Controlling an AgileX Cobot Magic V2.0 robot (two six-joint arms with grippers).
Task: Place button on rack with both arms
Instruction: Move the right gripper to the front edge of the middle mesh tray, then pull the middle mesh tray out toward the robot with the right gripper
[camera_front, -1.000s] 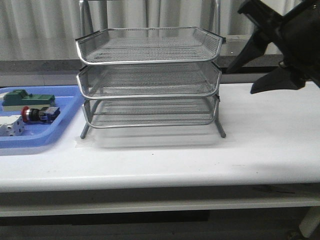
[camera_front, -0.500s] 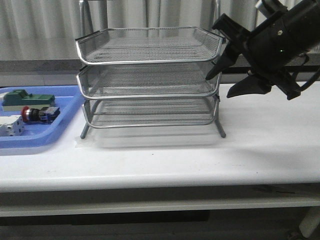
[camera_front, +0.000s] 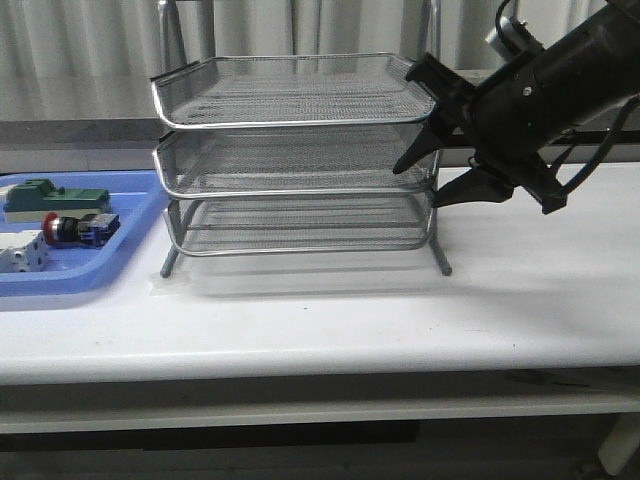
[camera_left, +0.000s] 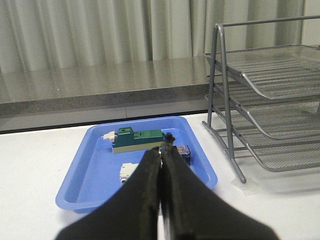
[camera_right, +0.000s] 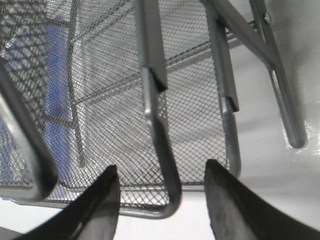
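Observation:
The button (camera_front: 72, 228), red-headed with a blue rear block, lies in the blue tray (camera_front: 120, 262) at the left. In the left wrist view only the button's blue block (camera_left: 183, 151) shows, beside my shut left gripper (camera_left: 162, 151), which hovers short of the tray. The left gripper is out of the front view. The silver three-tier rack (camera_front: 300, 125) stands mid-table. My right gripper (camera_front: 420, 182) is open at the rack's right front corner. In the right wrist view a tier's rim (camera_right: 156, 125) runs between the right gripper's (camera_right: 161, 167) spread fingers without touching them.
A green block (camera_front: 55, 198) and a white block (camera_front: 22, 252) share the blue tray with the button. The green block (camera_left: 137, 139) and white block (camera_left: 127, 171) also show in the left wrist view. The rack's thin legs (camera_front: 442, 262) stand on the white table.
My right arm has swung left and down from the upper right until its open fingers straddle the rack's right front corner. The button and the tray have not moved.

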